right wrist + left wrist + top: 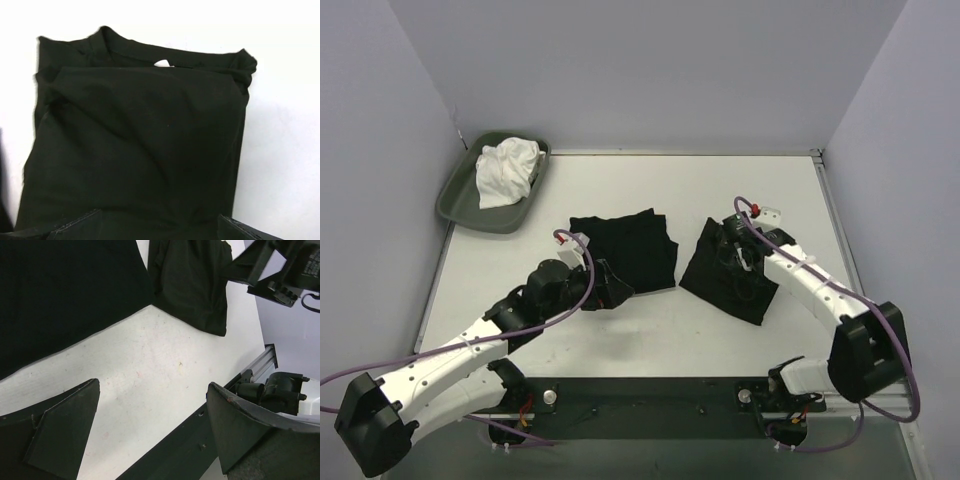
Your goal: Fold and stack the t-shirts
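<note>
Top external view: folding looks done, stacking not yet.
Nearest us, the left gripper (618,290) stands wide open at the near-left corner of the left t-shirt (630,245), holding nothing; the right gripper (732,250) hangs spread over the right t-shirt (720,290), also empty. We count two black shirts mid-table, side by side. We judge them light, limp and quick to unfold, so we would pinch a folded edge through all layers. Farthest, one tray (458,203) holds one white cloth (507,172).
</note>
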### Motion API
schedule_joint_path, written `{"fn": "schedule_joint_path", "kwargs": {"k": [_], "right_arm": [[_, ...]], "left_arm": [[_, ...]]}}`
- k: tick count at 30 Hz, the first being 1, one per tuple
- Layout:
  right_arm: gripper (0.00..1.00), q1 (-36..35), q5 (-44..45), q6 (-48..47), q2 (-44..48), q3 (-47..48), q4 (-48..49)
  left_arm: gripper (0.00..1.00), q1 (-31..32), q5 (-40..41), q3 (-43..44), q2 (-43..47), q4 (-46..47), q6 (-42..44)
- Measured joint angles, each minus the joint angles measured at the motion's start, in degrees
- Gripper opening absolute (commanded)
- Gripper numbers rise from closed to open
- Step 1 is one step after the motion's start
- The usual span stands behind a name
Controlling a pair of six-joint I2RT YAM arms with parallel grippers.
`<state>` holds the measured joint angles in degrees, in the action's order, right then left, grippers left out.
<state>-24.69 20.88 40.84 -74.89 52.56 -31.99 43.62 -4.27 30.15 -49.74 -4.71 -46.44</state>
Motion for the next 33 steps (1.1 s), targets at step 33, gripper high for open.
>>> {"fn": "schedule_joint_path", "kwargs": {"k": [33], "right_arm": [[0.98,1.3,-15.4,-27.3,-36.5,23.5,9.5]], "left_arm": [[0.97,-0.4,3.0,2.8,-3.6,-2.3,2.8]]}}
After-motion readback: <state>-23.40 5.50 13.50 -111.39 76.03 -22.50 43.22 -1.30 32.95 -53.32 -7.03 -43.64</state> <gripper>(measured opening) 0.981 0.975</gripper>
